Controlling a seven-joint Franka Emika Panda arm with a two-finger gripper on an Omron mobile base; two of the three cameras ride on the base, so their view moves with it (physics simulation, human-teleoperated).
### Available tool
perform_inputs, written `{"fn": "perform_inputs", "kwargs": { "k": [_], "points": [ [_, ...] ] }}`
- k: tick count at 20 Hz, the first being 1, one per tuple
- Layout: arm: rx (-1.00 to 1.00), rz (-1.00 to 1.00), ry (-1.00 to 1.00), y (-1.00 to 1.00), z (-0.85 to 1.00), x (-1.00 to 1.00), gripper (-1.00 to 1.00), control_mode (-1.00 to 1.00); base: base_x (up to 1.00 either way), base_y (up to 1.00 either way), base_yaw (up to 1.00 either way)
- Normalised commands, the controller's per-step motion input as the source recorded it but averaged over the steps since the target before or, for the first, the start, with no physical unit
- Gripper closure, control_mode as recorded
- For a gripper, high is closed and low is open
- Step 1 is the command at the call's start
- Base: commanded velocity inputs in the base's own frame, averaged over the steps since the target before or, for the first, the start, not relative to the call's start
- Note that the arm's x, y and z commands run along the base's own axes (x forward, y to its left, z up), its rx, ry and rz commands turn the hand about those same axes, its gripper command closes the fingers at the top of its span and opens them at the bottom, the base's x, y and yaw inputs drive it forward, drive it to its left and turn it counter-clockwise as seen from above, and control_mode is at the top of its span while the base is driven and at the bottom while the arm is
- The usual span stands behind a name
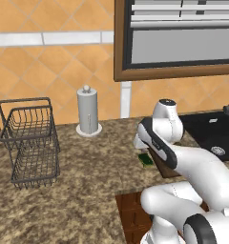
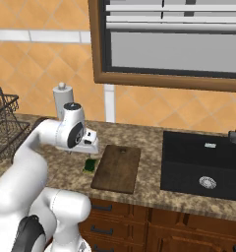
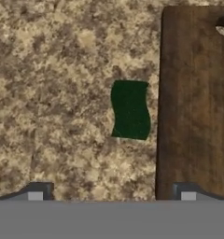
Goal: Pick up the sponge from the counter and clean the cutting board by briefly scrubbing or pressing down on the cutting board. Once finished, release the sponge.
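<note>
The small flat dark green rectangular sponge (image 3: 129, 110) lies on the brown-and-tan speckled granite-look surface (image 3: 58, 84), just beside the long left edge of the thin dark brown rectangular wooden cutting board (image 3: 195, 102), with a narrow strip of speckled stone between the two. In the hand view the sponge sits a little above and between the two dark fingertips of the gripper (image 3: 111, 196), which stand far apart with nothing between them: one tip is over bare stone, the other over the near edge of the board. A small hole shows near the middle of the board's far short edge. In the right base view the white arm bends over the surface with its hand above the sponge (image 2: 90, 165), and the board (image 2: 117, 168) lies between the sponge and the black sink basin (image 2: 203, 165). In the left base view the sponge (image 1: 146, 159) peeks out just below the arm's hand. Further left on the surface stand a grey upright paper-towel holder (image 1: 88, 112) near the orange tiled wall and a dark wire two-tier basket (image 1: 29, 142).
</note>
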Motion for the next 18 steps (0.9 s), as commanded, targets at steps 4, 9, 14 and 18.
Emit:
{"fn": "perform_inputs", "kwargs": {
  "k": [4,9,14,18],
  "points": [
    [0.00,0.00,0.06,-0.16,-0.62,0.45,-1.00,-1.00,0.00,0.00,0.00],
    [0.00,0.01,0.02,0.00,-0.48,0.56,-1.00,-1.00,0.00,0.00,0.00],
    [-0.02,0.02,0.01,0.00,-0.37,0.43,-1.00,-1.00,0.00,0.00,0.00],
    [-0.02,0.01,0.00,0.00,-0.20,0.27,-1.00,-1.00,0.00,0.00,0.00]
  ]
}}
